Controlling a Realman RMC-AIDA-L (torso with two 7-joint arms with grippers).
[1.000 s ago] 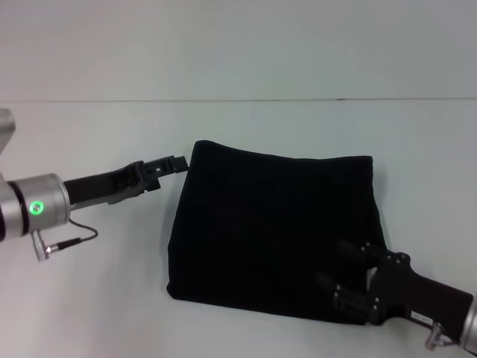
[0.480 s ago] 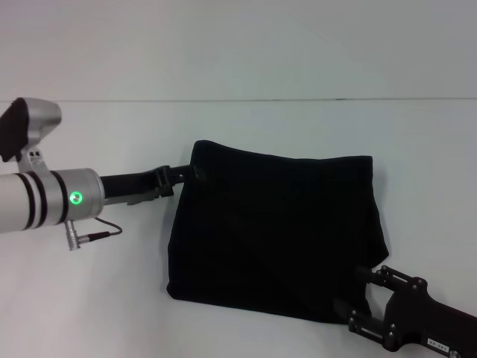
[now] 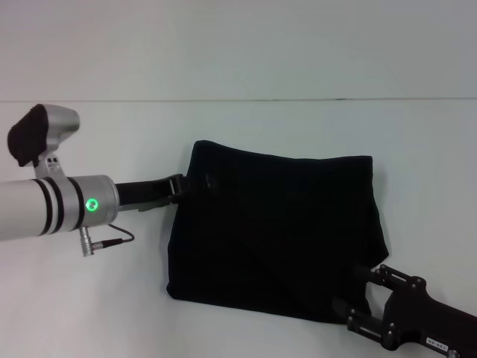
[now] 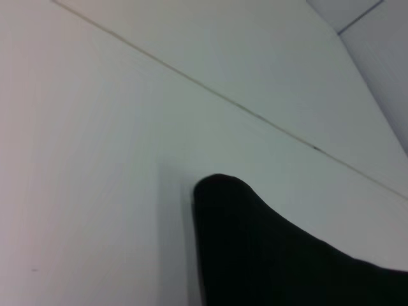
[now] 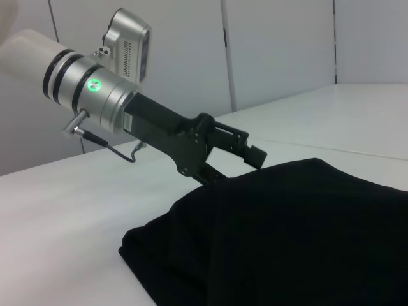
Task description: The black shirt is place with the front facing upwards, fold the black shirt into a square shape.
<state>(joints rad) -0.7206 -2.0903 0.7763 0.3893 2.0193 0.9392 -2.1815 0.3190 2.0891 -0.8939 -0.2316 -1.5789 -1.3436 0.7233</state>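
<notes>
The black shirt (image 3: 276, 231) lies folded into a rough rectangle on the white table (image 3: 82, 298), with no lettering showing. My left gripper (image 3: 192, 182) is at its far left corner. In the right wrist view the left gripper (image 5: 237, 159) is open, one finger above the cloth (image 5: 293, 236) and the other at its edge. The left wrist view shows only a rounded corner of the shirt (image 4: 268, 255). My right gripper (image 3: 352, 292) is open at the shirt's near right corner, holding nothing.
A thin seam (image 3: 223, 100) crosses the white table behind the shirt. The left arm's cable (image 3: 112, 240) hangs just above the table, left of the shirt.
The left gripper has slid right onto the shirt's far left corner. The right gripper drew back a little over the cloth to the near right corner, then stayed still.
</notes>
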